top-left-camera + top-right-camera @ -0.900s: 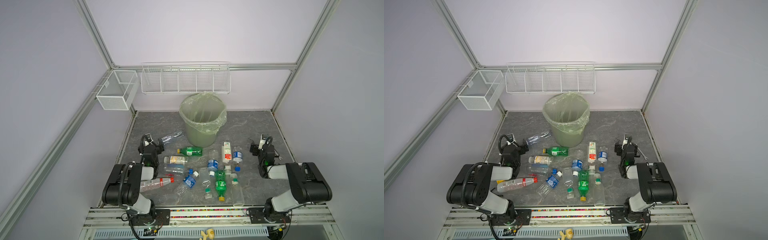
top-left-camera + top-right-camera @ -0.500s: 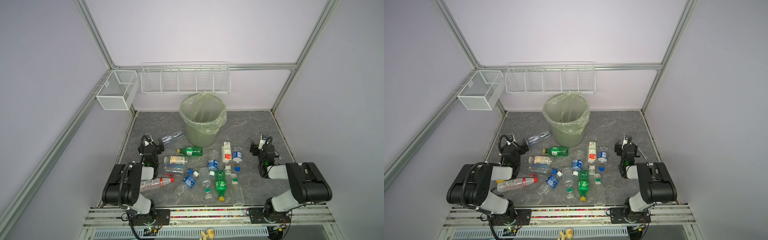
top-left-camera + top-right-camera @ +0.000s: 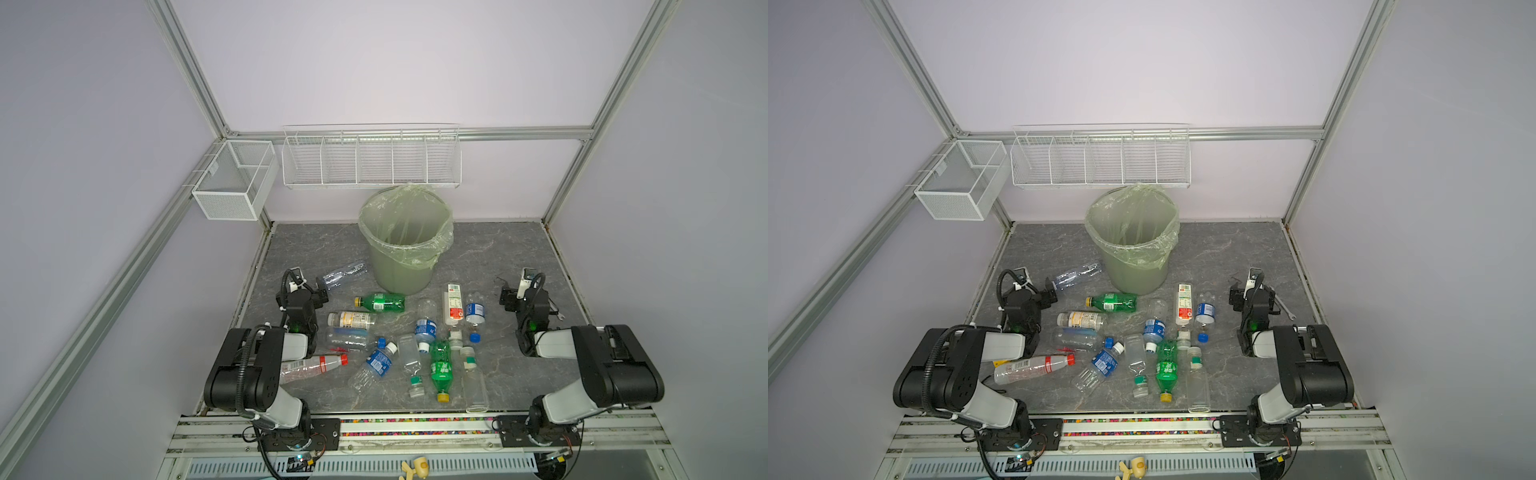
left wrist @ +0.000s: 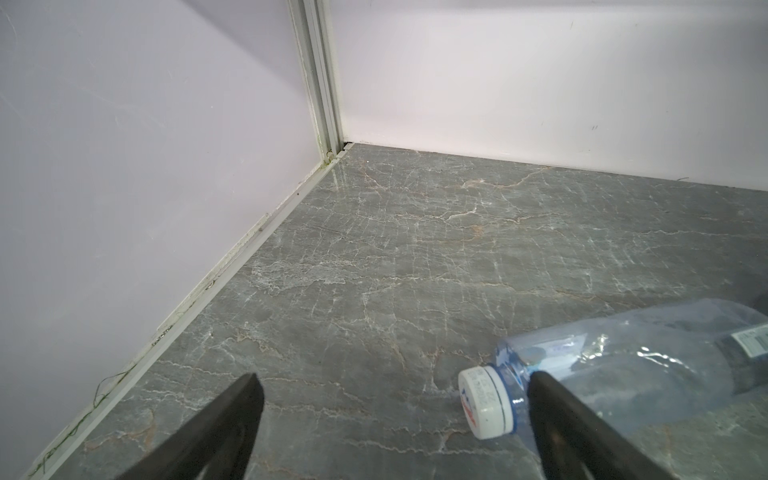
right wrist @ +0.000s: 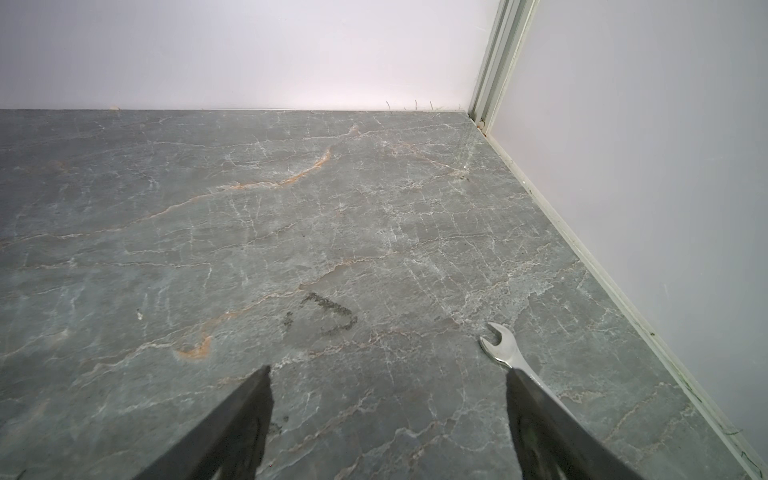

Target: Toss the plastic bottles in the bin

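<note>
- My left hand [image 4: 395,376] gapes wide, gripping nothing; a bluish clear bottle [image 4: 623,370] lies just beside one finger.
- My right hand [image 5: 388,369] is wide open and empty, with the plastic bottles [image 3: 440,365] well apart from it.
- The bin [image 3: 399,266] stands behind them on the tabletop [image 3: 498,249].

pale lilac walls [image 3: 374,62] enclose a grey, perhaps stone, veined floor [image 3: 498,249].
</note>
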### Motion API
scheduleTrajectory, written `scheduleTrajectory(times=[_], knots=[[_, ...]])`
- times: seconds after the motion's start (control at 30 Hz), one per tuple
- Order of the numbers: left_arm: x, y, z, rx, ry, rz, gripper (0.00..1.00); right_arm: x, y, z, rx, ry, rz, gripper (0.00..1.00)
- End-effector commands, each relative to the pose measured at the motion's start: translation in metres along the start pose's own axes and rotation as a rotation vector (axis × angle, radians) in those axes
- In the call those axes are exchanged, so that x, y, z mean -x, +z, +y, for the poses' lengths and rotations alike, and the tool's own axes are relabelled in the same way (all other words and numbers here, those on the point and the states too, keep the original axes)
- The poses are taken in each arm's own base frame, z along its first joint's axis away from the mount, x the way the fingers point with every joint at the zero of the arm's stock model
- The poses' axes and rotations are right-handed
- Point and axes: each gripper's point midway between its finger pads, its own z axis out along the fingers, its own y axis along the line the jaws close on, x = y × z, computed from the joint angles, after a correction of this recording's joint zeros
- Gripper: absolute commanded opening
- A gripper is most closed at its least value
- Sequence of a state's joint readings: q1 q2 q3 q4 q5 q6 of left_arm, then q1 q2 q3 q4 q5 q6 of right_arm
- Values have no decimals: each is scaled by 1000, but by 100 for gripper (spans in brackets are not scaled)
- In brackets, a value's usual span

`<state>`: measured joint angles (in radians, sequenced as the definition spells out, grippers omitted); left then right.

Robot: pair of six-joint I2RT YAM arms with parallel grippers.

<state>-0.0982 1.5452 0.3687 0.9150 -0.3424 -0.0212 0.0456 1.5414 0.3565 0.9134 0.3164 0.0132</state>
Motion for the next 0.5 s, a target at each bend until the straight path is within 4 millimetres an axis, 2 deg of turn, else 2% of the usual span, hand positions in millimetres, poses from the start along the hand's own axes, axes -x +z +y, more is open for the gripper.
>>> scheduleTrajectory(times=[0.0,0.47], knots=[[7,4,-2,-7,2,-16,99,6,1,0,1,-12,-20,89],[6,3,-2,-8,4,-19,99,7,0,0,2,-13,-22,89]])
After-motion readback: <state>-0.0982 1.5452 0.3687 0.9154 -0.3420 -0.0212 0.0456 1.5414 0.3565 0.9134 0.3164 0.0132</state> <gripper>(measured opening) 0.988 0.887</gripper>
